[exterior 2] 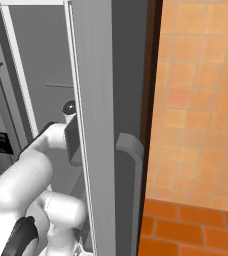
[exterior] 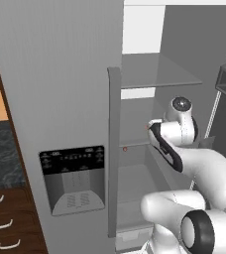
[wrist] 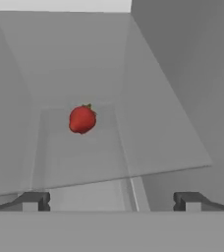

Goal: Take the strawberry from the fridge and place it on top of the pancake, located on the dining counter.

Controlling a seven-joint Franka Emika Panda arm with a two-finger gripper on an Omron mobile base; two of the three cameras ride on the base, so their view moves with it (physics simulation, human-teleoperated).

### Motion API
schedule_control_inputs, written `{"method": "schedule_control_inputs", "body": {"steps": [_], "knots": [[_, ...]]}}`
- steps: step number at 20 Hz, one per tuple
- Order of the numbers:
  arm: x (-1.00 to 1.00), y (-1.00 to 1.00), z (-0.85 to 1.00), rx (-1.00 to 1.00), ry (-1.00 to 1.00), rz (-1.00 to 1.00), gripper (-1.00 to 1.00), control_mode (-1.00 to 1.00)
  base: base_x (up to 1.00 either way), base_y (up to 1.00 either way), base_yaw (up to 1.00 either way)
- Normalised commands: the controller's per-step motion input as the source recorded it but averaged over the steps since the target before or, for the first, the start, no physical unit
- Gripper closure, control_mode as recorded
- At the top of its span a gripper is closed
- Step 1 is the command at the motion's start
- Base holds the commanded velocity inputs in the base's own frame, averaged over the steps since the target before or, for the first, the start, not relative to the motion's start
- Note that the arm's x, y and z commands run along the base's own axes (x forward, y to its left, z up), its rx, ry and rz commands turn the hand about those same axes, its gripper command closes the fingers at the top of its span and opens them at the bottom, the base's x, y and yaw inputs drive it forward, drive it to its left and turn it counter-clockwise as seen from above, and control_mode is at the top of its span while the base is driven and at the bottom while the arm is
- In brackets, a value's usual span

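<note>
Fingers (wrist: 33,201) are standing wide apart, gripping nothing, facing the strawberry (wrist: 82,119) sitting on the fridge (exterior: 60,74) shelf (wrist: 79,162); the hand's own body is hiding the fingertips from behind.

Left base cam sits behind-left of the arm (exterior: 199,163), facing into the open fridge (exterior: 60,74) at close range, glass shelves (exterior: 154,72) ahead. Right base cam looks from behind-right, hard against the open door's edge (exterior 2: 103,125), tiled wall (exterior 2: 196,100) beyond. Both share arm and fridge interior. Hand cam looks along a shelf (wrist: 119,147), strawberry (wrist: 82,119) just ahead.
</note>
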Motion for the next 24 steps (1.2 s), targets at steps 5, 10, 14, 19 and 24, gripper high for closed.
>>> {"method": "schedule_control_inputs", "body": {"steps": [5, 10, 14, 19, 24], "knots": [[0.32, 0.00, -0.15, 0.00, 0.09, 0.00, -1.00, -1.00, 0.00, 0.00, 0.00], [0.30, 0.00, -0.18, 0.00, 0.07, 0.00, -1.00, -1.00, 0.00, 0.00, 0.00], [0.15, 0.00, -0.20, 0.00, 0.01, 0.01, -1.00, -1.00, 0.00, 0.00, 0.00], [0.08, 0.01, -0.23, 0.00, 0.00, 0.02, -1.00, -1.00, 0.00, 0.00, 0.00], [0.24, 0.01, -0.17, 0.00, 0.01, 0.00, -1.00, -1.00, 0.00, 0.00, 0.00]]}}
